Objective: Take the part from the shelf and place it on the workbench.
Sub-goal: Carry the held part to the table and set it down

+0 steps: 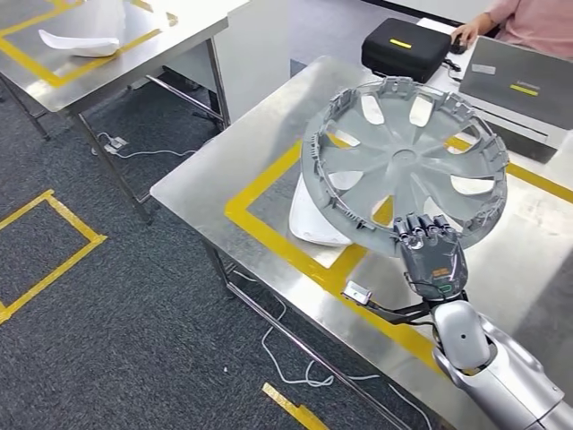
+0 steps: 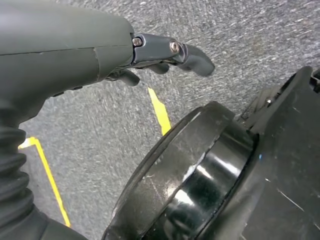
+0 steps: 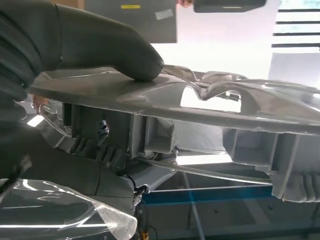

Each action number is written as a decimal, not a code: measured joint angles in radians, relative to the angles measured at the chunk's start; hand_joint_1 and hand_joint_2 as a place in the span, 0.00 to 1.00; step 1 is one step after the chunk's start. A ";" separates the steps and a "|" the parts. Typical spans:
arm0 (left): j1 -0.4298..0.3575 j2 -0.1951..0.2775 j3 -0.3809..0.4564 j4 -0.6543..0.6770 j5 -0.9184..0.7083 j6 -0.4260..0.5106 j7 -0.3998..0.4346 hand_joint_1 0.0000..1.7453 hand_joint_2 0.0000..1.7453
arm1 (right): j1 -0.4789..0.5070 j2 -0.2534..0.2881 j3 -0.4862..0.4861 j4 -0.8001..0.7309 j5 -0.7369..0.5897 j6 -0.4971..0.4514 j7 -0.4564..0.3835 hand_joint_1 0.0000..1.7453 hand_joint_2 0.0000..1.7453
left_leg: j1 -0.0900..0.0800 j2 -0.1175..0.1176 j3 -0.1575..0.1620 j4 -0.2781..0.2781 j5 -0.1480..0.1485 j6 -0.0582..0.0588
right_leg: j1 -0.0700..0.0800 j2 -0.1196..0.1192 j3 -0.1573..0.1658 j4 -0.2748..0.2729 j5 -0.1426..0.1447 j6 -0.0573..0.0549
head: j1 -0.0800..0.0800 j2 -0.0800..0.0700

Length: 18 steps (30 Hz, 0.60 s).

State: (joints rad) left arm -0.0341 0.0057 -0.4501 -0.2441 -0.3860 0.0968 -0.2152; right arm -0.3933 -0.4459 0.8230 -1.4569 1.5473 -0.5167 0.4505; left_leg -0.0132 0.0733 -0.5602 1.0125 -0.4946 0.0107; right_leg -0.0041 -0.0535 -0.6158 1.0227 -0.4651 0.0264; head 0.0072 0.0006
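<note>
A large grey wheel cover (image 1: 406, 161) hangs tilted over the steel workbench (image 1: 223, 170), inside the yellow taped frame. My right hand (image 1: 427, 246) grips its near rim, fingers curled over the edge. The right wrist view shows the thumb (image 3: 113, 45) pressed on one face of the wheel cover (image 3: 226, 100) and fingers (image 3: 94, 145) hooked behind its rim. A white moulded part (image 1: 314, 219) lies on the bench under the cover's left side. My left hand (image 2: 113, 55) hangs over the carpet, fingers apart, holding nothing.
A black case (image 1: 404, 47) and a grey laptop (image 1: 520, 85) sit at the bench's far end, where a person's hand (image 1: 469, 31) rests. Another steel table (image 1: 135, 45) with a white part (image 1: 78, 40) stands to the left. Cables (image 1: 290, 358) trail on the carpet.
</note>
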 joint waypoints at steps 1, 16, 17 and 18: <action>-0.001 0.000 0.000 0.000 0.000 0.000 0.000 0.00 1.00 | 0.002 0.000 -0.002 -0.003 0.000 0.003 -0.002 1.00 1.00 | 0.002 0.000 0.001 0.004 -0.006 -0.005 | -0.001 0.009 0.000 -0.001 0.001 -0.007 | -0.001 0.000; -0.004 0.001 0.001 0.001 0.013 0.000 -0.001 0.00 1.00 | 0.019 0.010 -0.028 -0.020 0.000 0.033 -0.034 1.00 1.00 | 0.006 -0.118 -0.006 0.003 0.007 0.014 | -0.004 0.144 -0.014 -0.001 0.015 -0.005 | -0.008 0.000; -0.005 -0.001 0.001 0.001 0.014 0.000 -0.001 0.00 1.00 | 0.024 0.010 -0.033 -0.023 0.000 0.035 -0.042 1.00 1.00 | 0.008 -0.109 -0.005 -0.003 0.010 0.018 | -0.003 0.134 -0.021 0.007 0.008 -0.001 | -0.006 0.000; -0.004 -0.002 0.001 0.001 0.015 0.000 -0.001 0.00 1.00 | 0.027 0.012 -0.039 -0.025 0.000 0.038 -0.049 1.00 1.00 | 0.011 -0.100 -0.003 -0.008 0.014 0.022 | -0.002 0.117 -0.035 0.032 -0.009 0.003 | -0.004 0.000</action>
State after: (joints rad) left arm -0.0380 0.0038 -0.4490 -0.2426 -0.3715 0.0966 -0.2163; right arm -0.3665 -0.4339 0.7843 -1.4818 1.5473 -0.4786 0.4015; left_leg -0.0026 -0.0270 -0.5634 1.0043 -0.4807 0.0330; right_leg -0.0056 0.0638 -0.6504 1.0545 -0.4739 0.0293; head 0.0036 0.0005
